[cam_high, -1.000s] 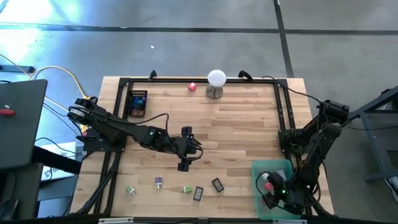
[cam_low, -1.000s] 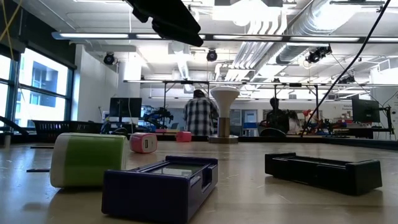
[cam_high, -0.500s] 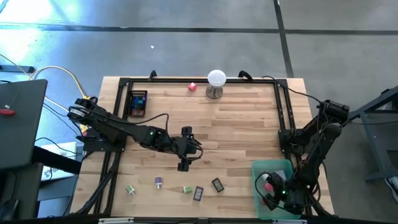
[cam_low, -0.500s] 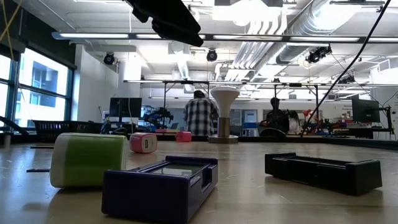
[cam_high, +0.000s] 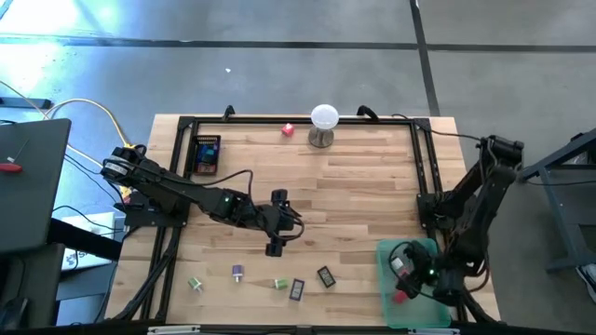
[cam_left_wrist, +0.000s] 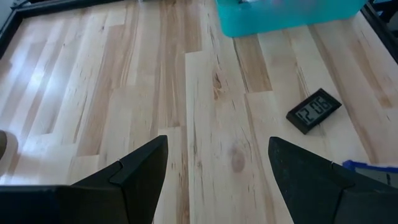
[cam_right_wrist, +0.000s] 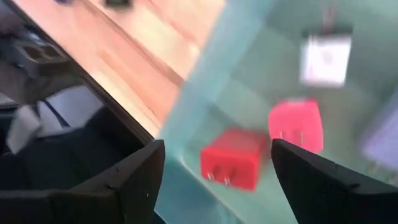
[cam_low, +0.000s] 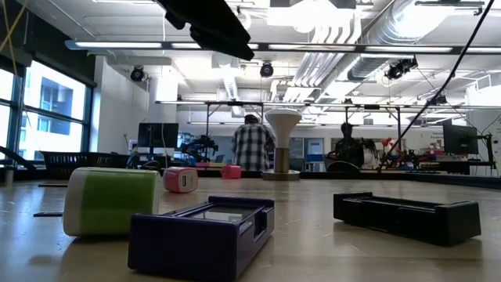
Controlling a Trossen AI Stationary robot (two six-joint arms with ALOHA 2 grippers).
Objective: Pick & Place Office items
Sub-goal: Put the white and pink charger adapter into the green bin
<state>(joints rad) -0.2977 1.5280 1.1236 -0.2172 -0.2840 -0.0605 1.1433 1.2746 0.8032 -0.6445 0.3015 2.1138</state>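
Two red plug blocks (cam_right_wrist: 231, 163) lie in the teal bin (cam_right_wrist: 205, 74), beside a white piece (cam_right_wrist: 325, 59); the right wrist view shows them. Right pincer (cam_high: 402, 276) hangs open and empty over the bin. Left pincer (cam_left_wrist: 217, 177) open mid-desk (cam_high: 372, 177), near the black clock (cam_left_wrist: 314, 111). Low view shows green block (cam_low: 109, 200), purple piece (cam_low: 202, 235).
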